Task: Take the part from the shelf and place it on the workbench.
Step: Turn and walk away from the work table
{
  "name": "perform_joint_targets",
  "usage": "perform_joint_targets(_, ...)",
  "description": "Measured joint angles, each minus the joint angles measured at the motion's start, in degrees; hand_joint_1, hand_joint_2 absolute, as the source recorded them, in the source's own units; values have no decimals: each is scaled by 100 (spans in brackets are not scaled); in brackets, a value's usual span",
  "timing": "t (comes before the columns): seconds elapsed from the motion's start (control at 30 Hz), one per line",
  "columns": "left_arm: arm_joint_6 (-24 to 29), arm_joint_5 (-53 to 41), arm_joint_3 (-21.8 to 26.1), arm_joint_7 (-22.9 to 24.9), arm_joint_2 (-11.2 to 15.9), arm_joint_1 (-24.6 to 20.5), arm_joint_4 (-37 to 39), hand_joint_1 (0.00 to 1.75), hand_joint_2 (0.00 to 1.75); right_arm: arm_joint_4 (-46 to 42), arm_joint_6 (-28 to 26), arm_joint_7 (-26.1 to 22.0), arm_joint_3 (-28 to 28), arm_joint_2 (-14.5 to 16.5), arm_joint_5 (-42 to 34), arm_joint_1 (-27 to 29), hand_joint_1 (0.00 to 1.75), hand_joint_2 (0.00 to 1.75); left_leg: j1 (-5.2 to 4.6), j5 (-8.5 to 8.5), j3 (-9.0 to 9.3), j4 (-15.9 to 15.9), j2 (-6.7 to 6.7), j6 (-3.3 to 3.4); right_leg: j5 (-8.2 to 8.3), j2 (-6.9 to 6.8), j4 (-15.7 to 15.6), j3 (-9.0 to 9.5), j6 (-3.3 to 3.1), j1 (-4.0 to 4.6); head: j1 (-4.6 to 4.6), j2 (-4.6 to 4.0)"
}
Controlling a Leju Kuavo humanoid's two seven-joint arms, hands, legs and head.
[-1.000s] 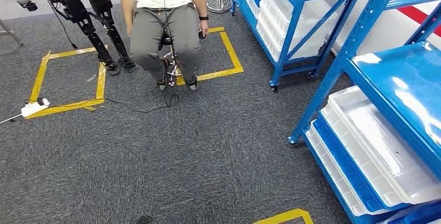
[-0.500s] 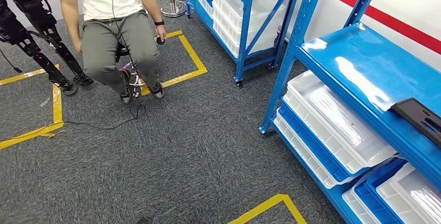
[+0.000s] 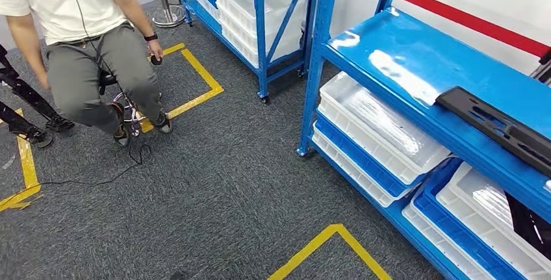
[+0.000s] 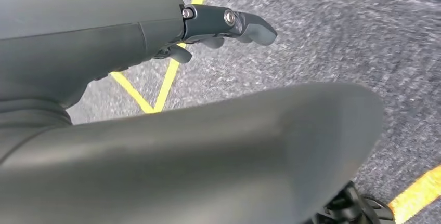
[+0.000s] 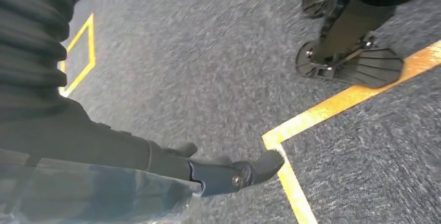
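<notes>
I have the part (image 3: 500, 129) in my head view now: a long, flat black piece with cut-outs, lying slantwise on the top blue deck of the near shelf (image 3: 416, 72), close to that deck's front edge and running off toward its right end. Neither hand is on it. My left hand (image 4: 229, 24) hangs over the grey carpet (image 3: 227, 202) with its fingers loosely extended and nothing in them; my right hand (image 5: 223, 172) hangs the same way above a yellow tape line (image 5: 333, 109), empty, fingers slack and apart. I judge the part to be rigid and fairly light, moulded plastic or thin metal, but long enough to tip if taken by one end, and the glossy deck will let it slide. I would grip near its middle, wrapping the long edges, perhaps steadying it with the second hand. A person (image 3: 84, 39) sits on a stool well apart, off to the left of the shelves.
</notes>
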Motion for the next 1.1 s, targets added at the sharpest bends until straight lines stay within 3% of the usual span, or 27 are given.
perform_joint_targets(0.03, 3, -2, 2, -2, -3, -17, -1, 0, 0, 0, 0, -3, -1, 1, 9, 4, 0, 175, 15, -14, 26, -5, 39, -37, 7, 78, -4, -1, -52, -15, -5, -1)
perform_joint_targets(0.07, 8, -4, 3, -4, -5, -33, -1, 0, 0, 0, -1, -4, -2, 0, 18, 11, 0, 175, 38, -52, 37, 25, -17, -77, 14, 147, -13, 4, -93, -32, -10, -1)
perform_joint_targets(0.1, 14, -6, 4, -4, -8, -43, -2, 0, 0, 0, -1, -4, -3, -1, 25, 12, 0, 175, 59, -149, 6, 135, -155, -112, 25, 213, -22, 10, -148, -54, -24, 0)
perform_joint_targets(0.17, 28, -11, 7, 6, -4, -36, -1, 0, 0, 0, -5, -3, -4, 1, 34, -1, 0, 175, 84, -515, -239, 716, -543, -146, 45, 350, -31, 21, -233, -80, -56, 1)
perform_joint_targets(0.2, 37, -15, 8, 16, -3, -21, 1, 0, 0, 0, -8, -3, -4, 1, 41, -10, 0, 175, 85, -713, -427, 1113, -659, -144, 51, 426, -30, 16, -263, -70, -65, 1)
perform_joint_targets(0.23, 46, -22, 10, 28, -1, -4, 3, 0, 0, 0, -11, -1, -5, 2, 49, -16, 0, 175, 85, -840, -598, 1452, -708, -141, 52, 511, -28, 13, -271, -57, -65, 1)
perform_joint_targets(0.27, 55, -31, 11, 42, -1, 12, 7, 0, 0, 1, -14, 3, -7, 3, 57, -15, 0, 175, 85, -850, -699, 1626, -726, -134, 54, 599, -27, 15, -275, -46, -66, 0)
perform_joint_targets(0.3, 64, -39, 14, 50, -1, 22, 9, 0, 0, 1, -14, 7, -9, 3, 66, -10, 0, 175, 85, -737, -698, 1577, -737, -120, 55, 687, -25, 22, -275, -40, -66, 0)
perform_joint_targets(0.33, 75, -47, 19, 57, 0, 27, 10, 0, 0, 2, -14, 11, -13, 4, 74, -5, 0, 175, 86, -531, -597, 1318, -766, -102, 55, 775, -23, 33, -273, -37, -66, 0)
perform_joint_targets(0.4, 96, -55, 39, 62, 8, 30, 12, 0, 0, 2, -14, 14, -22, 14, 86, -3, 0, 175, 97, -110, -267, 541, -1026, -47, 58, 933, -13, 39, -259, -26, -66, 0)
perform_joint_targets(0.47, 109, -64, 67, 67, 21, 28, 15, 0, 0, 2, -14, 15, -31, 28, 107, -14, 0, 175, 89, 29, -92, 109, -1253, -11, 75, 1068, -9, -4, -205, -22, -62, 0)
perform_joint_targets(0.5, 111, -68, 78, 69, 26, 27, 17, 0, 0, 2, -15, 15, -34, 34, 119, -15, 0, 175, 70, 18, -82, 71, -1264, 6, 93, 1134, -16, -33, -158, -30, -61, -1)
perform_joint_targets(0.53, 111, -72, 86, 71, 19, 23, 17, 0, 0, 2, -15, 16, -38, 30, 130, -11, 0, 175, 54, 35, -72, 40, -1180, 31, 115, 1209, -39, -68, -106, -33, -63, 0)
perform_joint_targets(0.57, 111, -75, 92, 73, 12, 19, 17, 0, 0, 2, -16, 18, -41, 31, 137, -3, 0, 175, 51, 67, -53, -6, -1097, 66, 124, 1195, -35, -97, -66, -32, -61, -1)
perform_joint_targets(0.63, 111, -80, 99, 73, -1, 17, 18, 0, 0, 2, -15, 23, -43, 35, 153, -2, 0, 175, 69, 129, -15, -112, -922, 142, -8, 911, 210, -260, -54, 4, -38, 1)
perform_joint_targets(0.7, 92, -85, 104, 59, 3, 27, 17, 0, 0, 2, -15, 28, -43, 41, 167, -22, 0, 175, 61, 141, -9, -144, -732, 179, -335, 558, 896, -616, -91, 2, -14, 1)
perform_joint_targets(0.77, 52, -89, 106, 27, 10, 42, 17, 0, 0, 2, -15, 30, -44, 43, 178, -21, 0, 175, 47, 131, -15, -141, -539, 179, -545, 461, 1499, -903, -57, -21, -7, 1)
perform_joint_targets(0.8, 33, -91, 106, 11, 14, 48, 17, 0, 0, 2, -15, 30, -45, 44, 182, -11, 0, 175, 45, 126, -16, -139, -457, 172, -527, 439, 1522, -892, -12, -32, -4, 1)
perform_joint_targets(0.87, 12, -96, 107, -12, 15, 52, 17, 0, 0, 2, -15, 31, -46, 39, 190, 4, 0, 175, 49, 107, 1, -135, -309, 142, -279, 308, 874, -495, 99, -59, 1, 1)
perform_joint_targets(0.93, 7, -102, 108, -22, 24, 52, 18, 0, 0, 2, -16, 31, -48, 40, 201, -12, 0, 175, 24, 68, 39, -127, -182, 80, -47, 42, 124, -62, 116, -54, 5, 1)
perform_joint_targets(1.0, 8, -105, 108, -22, 37, 51, 19, 0, 0, 1, -16, 34, -48, 52, 211, -30, 0, 175, -5, 26, 87, -124, -72, 9, 20, -52, -94, 57, 37, -26, -7, 1)
perform_joint_targets(1.03, 9, -105, 108, -22, 39, 48, 20, 0, 0, 1, -16, 39, -49, 57, 215, -29, 0, 175, -2, 12, 111, -126, -15, -20, 29, 11, -99, 44, 1, -9, -13, 1)
perform_joint_targets(1.07, 9, -108, 108, -21, 41, 41, 19, 0, 0, 1, -16, 48, -49, 60, 218, -23, 0, 175, 19, -9, 129, -121, -7, -58, 37, 84, -104, 45, -44, -45, -23, 1)
perform_joint_targets(1.1, 9, -110, 108, -21, 43, 35, 19, 0, 0, 2, -16, 59, -50, 64, 222, -16, 0, 175, 43, -62, 129, -72, -94, -94, 47, 151, -110, 48, -83, -68, -31, 1)
